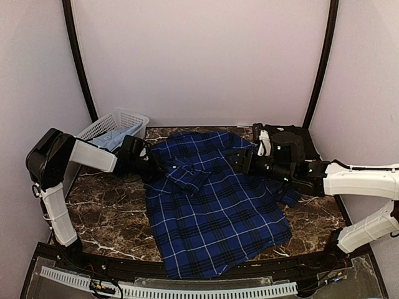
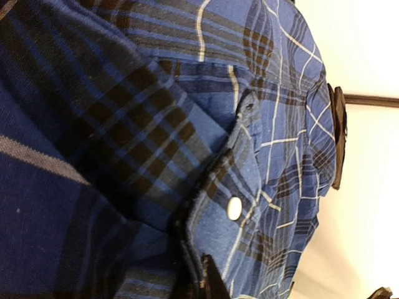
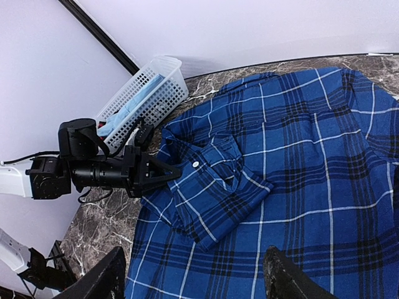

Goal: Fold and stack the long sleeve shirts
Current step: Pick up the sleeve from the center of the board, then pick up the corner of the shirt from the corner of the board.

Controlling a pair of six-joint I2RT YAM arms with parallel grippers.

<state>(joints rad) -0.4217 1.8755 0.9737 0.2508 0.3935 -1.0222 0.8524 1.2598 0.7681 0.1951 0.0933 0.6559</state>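
Currently my left gripper (image 3: 163, 172) is pinched closed on the plaid shirt (image 1: 212, 212), at the edge of the sleeve cuff (image 3: 206, 180) that lies doubled over the shirt body. The grip point sits just beside the basket (image 1: 118, 121), on its shirt-facing side. The shirt itself spreads flat on the table (image 1: 106, 212), starting near the basket and running well away from it. My right gripper (image 3: 194, 274) hangs with its jaws wide apart and nothing between them, over the upper right part of the shirt.

Failure modes from this position, as I judge them:

1. Shallow bite. The left wrist view shows the cuff and its button (image 2: 234, 207) right at the fingers; if I hold only the hem, the cloth may slip out once I lift.
2. Double bite. The cuff rests on the shirt body (I cannot tell how many layers are caught). If the lower layer is pinched too, any lift would drag the whole garment.
3. No anchor. My right gripper pins nothing, so a pull toward the basket could slide the shirt and skew the fold.
4. Snagging. A wide swing near the basket could hook the cuff on its lattice.
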